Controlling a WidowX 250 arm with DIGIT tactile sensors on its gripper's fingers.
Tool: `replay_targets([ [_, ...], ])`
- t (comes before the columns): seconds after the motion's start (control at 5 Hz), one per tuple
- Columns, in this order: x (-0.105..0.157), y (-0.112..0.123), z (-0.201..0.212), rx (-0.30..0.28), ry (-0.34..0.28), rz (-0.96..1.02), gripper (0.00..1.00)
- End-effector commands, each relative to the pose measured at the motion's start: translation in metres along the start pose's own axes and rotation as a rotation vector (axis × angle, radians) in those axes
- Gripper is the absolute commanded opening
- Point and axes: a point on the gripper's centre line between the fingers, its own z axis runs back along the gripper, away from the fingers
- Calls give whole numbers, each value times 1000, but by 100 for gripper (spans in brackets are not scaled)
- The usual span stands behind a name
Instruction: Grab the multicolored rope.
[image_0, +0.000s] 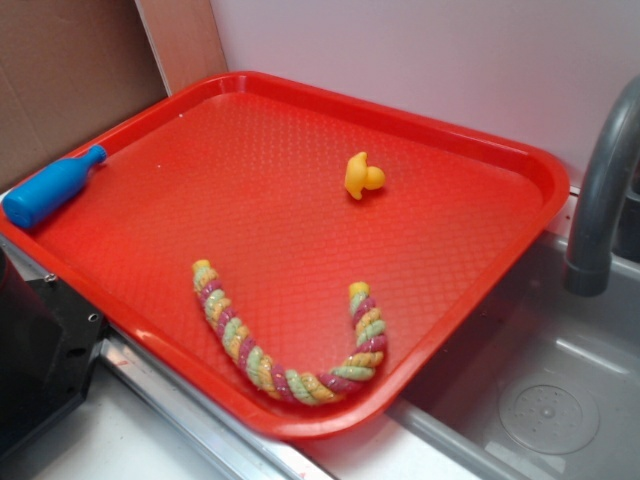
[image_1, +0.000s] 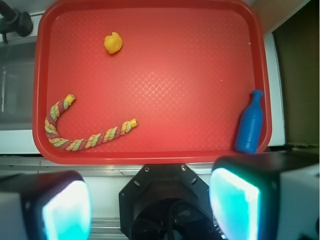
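The multicolored rope (image_0: 285, 350) (image_1: 80, 132), a twisted cord of yellow, green and pink strands, lies curved in a U near the front edge of the red tray (image_0: 440, 120) (image_1: 200, 150). In the wrist view my gripper (image_1: 150, 205) hangs high above the tray and well clear of the rope. Its two pads (image_1: 65, 212) glow teal, stand wide apart and hold nothing. The gripper does not show in the exterior view.
A small yellow duck (image_0: 362, 176) (image_1: 113, 43) sits mid-tray. A blue toy bottle (image_0: 50, 188) (image_1: 250, 122) lies against the tray's rim. A grey faucet (image_0: 600, 190) and sink basin (image_0: 540, 400) are beside the tray. The black robot base (image_1: 165, 195) is beside the tray.
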Motion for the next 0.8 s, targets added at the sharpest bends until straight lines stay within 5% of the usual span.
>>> replay_targets([
  [0.0,0,0,0,0,0,0,100],
  [0.2,2,-5,-44,-2,73,97,100],
  [0.6,-5,-40,-110,-61,42,411,100],
])
